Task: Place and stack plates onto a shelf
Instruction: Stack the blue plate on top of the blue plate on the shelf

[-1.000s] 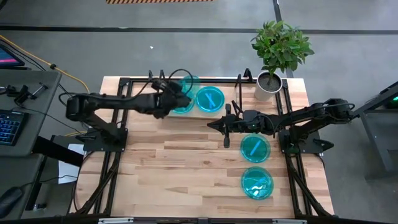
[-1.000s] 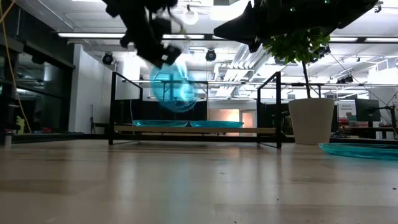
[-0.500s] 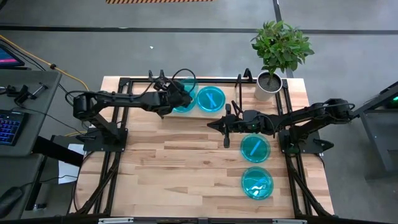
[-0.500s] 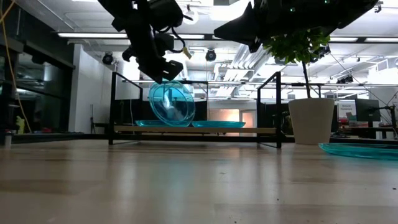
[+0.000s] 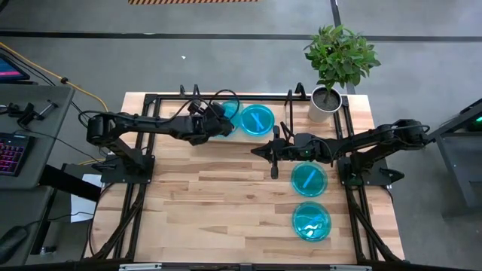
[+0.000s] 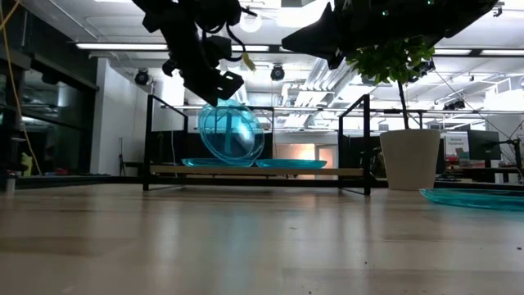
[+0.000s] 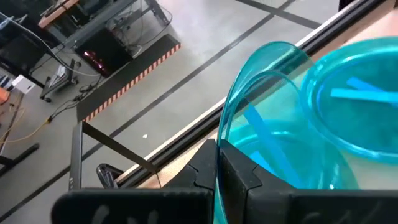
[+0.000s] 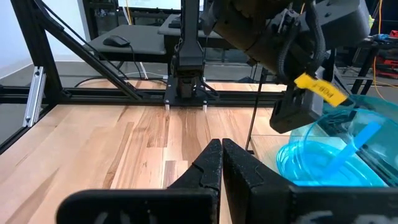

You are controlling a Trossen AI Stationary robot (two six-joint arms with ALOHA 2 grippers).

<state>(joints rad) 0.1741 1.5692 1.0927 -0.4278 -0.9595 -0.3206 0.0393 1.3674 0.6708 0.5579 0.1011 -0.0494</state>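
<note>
My left gripper [image 6: 219,88] is shut on a translucent cyan plate [image 6: 232,131] and holds it steeply tilted over the left half of the shelf [image 6: 327,171], at the table's far side. Its lower rim reaches down to a plate [image 6: 201,162] lying on the shelf board; whether they touch I cannot tell. Another plate [image 5: 254,119] lies on the shelf's right half. Two more plates [image 5: 309,179] [image 5: 312,220] rest flat on the tabletop at the right. My right gripper [image 5: 256,150] hangs shut and empty above the table's middle. My left gripper pinches the plate's rim [image 7: 222,155] between its two fingers, one on each face. The fingers come from the table's left, slanting down toward the shelf. The plate stands almost on edge below and beyond the fingers, its upper part clear of everything.
A potted plant [image 5: 324,104] stands at the far right corner beside the shelf. Black wire frames [image 6: 149,143] rise at both shelf ends. The table's left side is bare wood. A desk with a keyboard [image 5: 11,154] stands beyond the left edge.
My left gripper has sunk a little over the shelf, still shut on the plate. The plate has come down with it, so its lower rim now stands at the level of the left shelf plate.
</note>
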